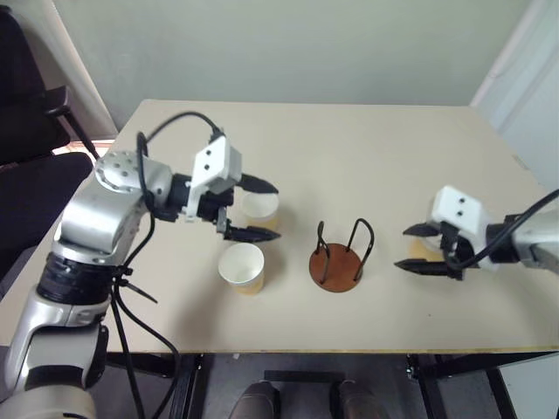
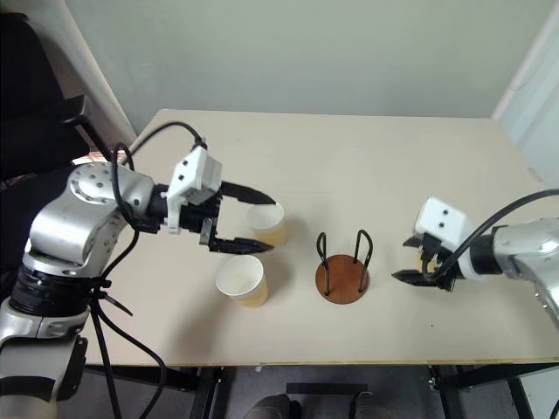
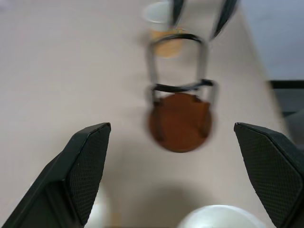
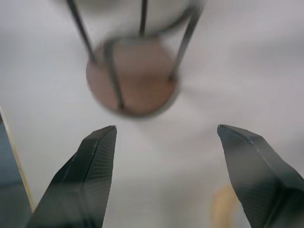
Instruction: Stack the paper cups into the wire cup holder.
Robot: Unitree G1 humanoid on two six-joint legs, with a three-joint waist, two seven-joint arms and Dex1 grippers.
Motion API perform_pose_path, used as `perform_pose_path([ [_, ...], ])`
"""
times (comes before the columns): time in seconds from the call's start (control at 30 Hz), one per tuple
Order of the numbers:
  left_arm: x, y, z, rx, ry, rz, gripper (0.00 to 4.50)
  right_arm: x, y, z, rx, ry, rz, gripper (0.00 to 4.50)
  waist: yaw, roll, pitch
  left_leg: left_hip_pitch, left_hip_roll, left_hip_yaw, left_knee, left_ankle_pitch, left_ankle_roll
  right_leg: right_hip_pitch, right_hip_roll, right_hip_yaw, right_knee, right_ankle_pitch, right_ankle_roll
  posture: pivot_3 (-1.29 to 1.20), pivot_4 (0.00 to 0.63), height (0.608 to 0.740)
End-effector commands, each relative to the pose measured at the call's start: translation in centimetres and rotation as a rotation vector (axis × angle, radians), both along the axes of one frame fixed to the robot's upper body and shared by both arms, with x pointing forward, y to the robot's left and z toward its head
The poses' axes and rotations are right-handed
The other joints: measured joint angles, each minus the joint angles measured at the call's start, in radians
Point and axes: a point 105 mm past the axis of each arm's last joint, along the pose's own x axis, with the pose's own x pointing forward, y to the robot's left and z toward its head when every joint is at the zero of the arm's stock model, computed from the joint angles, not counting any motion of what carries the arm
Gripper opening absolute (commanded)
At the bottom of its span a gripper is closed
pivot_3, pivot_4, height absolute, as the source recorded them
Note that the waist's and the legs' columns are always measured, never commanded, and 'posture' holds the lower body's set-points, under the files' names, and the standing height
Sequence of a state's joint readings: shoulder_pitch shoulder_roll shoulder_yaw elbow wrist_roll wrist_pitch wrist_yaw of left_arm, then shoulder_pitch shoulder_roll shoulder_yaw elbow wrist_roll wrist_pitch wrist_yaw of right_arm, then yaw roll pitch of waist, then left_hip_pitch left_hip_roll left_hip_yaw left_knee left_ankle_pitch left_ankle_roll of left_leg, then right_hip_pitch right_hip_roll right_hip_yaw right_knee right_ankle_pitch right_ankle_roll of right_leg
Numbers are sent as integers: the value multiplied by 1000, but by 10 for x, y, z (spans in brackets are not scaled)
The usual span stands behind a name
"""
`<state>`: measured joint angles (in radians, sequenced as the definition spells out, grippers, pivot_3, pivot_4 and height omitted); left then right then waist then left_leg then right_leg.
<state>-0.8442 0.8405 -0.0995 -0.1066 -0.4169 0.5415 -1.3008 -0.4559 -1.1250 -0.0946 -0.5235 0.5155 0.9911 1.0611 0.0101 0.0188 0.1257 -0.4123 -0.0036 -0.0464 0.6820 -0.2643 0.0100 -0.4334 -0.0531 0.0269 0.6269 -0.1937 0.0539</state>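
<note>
Office-like room: plain beige table [image 1: 349, 148], black chair [image 1: 26, 131], bare pale walls [image 1: 288, 44].

Pale beige table [image 1: 367, 148], plain top. Near the middle toward the front edge, wire cup holder [image 1: 339, 258] standing upright on its reddish-brown disc, nothing in it. Two paper cups to its left: front cup [image 1: 242, 267] upright, close to the front edge, and back cup [image 1: 260, 209] just behind it. Third cup [image 2: 426, 254] standing well to the right of the holder, partly hidden.
</note>
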Motion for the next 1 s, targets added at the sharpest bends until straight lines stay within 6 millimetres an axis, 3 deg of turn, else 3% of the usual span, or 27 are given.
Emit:
perform_pose_path([
  [0.03,-6,5,13,36,-74,-14,4500,-6,2,23,39,-36,25,3494,-1,0,0,0,0,0,0,0,0,0,0,0,0,0,0,0,150,740],
  [0.13,-12,12,10,87,-60,-30,4500,-5,0,24,34,-36,22,3494,-1,0,0,0,0,0,-1,0,0,-1,0,0,0,0,0,0,150,740],
  [0.3,12,25,-6,178,-143,84,4500,-3,3,24,44,-42,54,3494,1,0,0,0,0,-1,-1,0,0,-1,0,0,0,-1,0,0,150,740],
  [0.43,32,28,-15,293,-262,142,4500,-6,19,33,108,-61,129,3494,-1,0,0,-1,0,-1,0,0,1,-1,0,0,0,-1,0,0,150,740],
  [0.7,43,18,-15,467,-390,48,4500,-13,39,59,246,-63,213,3494,-1,0,0,-3,0,-1,0,-1,1,-4,0,0,-1,-1,0,0,150,740],
  [1.0,52,10,-21,623,-431,-12,4500,-17,38,68,276,-14,220,3494,0,0,0,-7,0,-1,-1,-1,1,-8,0,0,-1,-1,0,0,150,740],
])
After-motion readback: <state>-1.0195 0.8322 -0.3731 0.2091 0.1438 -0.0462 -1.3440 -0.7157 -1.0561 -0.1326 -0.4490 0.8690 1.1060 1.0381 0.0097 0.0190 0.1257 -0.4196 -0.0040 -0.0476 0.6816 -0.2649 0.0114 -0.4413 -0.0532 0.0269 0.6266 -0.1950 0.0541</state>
